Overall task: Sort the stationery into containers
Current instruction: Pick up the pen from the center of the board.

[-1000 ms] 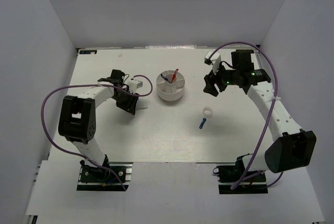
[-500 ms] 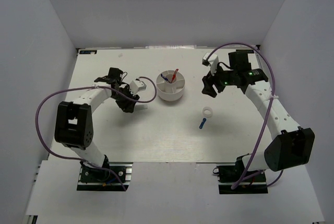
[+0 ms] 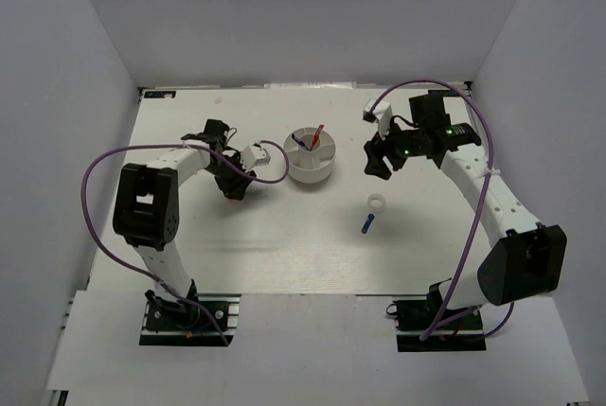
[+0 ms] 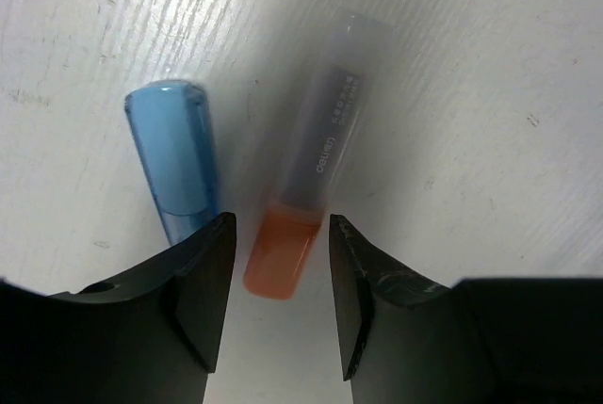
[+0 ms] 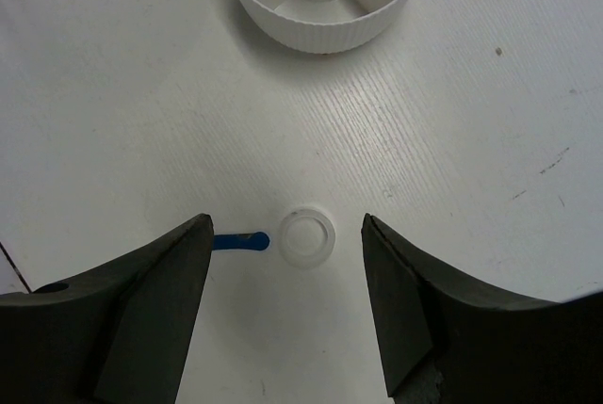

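The round white tub (image 3: 311,167) with dividers holds a thin red pen (image 3: 317,133) and a thin blue pen (image 3: 299,142). My left gripper (image 3: 237,185) is open, left of the tub and low over the table. In the left wrist view its jaws (image 4: 281,230) straddle the orange end of the orange-white piece (image 4: 320,140). The light-blue piece (image 4: 179,164) lies just left of it. My right gripper (image 3: 376,162) is open, right of the tub. In the right wrist view (image 5: 285,225) it hangs above the white ring (image 5: 309,233) and the dark-blue piece (image 5: 240,241).
The ring (image 3: 378,203) and the dark-blue piece (image 3: 366,225) lie right of centre on the white table. The tub's wall (image 5: 320,37) shows at the top of the right wrist view. White walls close the table at the back and sides. Purple cables loop from both arms.
My left arm has folded and its gripper has turned and settled by the tub's left side. My right gripper has barely moved. Nothing was picked up.
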### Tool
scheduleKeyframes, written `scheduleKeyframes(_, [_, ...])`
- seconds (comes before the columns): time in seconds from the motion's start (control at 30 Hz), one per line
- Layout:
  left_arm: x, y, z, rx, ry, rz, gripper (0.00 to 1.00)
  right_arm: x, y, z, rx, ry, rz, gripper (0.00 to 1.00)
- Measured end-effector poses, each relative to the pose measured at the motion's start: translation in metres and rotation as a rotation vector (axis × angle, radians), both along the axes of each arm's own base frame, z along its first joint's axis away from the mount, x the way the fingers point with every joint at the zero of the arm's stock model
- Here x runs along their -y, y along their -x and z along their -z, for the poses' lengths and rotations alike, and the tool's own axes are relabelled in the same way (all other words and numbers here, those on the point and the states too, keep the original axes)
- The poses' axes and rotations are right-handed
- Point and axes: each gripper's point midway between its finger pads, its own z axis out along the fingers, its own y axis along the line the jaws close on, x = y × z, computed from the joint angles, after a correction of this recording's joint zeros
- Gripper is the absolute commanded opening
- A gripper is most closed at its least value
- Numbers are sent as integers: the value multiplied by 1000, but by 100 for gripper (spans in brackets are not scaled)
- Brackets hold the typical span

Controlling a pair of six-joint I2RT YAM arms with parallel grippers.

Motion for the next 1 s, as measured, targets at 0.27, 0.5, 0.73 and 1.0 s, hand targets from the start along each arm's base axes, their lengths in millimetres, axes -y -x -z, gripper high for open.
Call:
scheduleKeyframes(0.27, [-4, 18, 12, -5, -8, 33, 53, 0, 0, 0, 15, 8, -17, 70])
scheduleKeyframes(0.5, [-5, 21, 14, 45, -4, 32, 42, -2, 4, 11, 8, 19, -41, 68])
scheduleKeyframes(0.73, [-1, 19, 13, 15, 19, -30, 6, -23, 18, 28, 95, 8, -149, 70])
scheduleKeyframes(1.0, [24, 55, 0, -188, 160, -76, 2, -62, 30, 15, 396, -54, -324, 72])
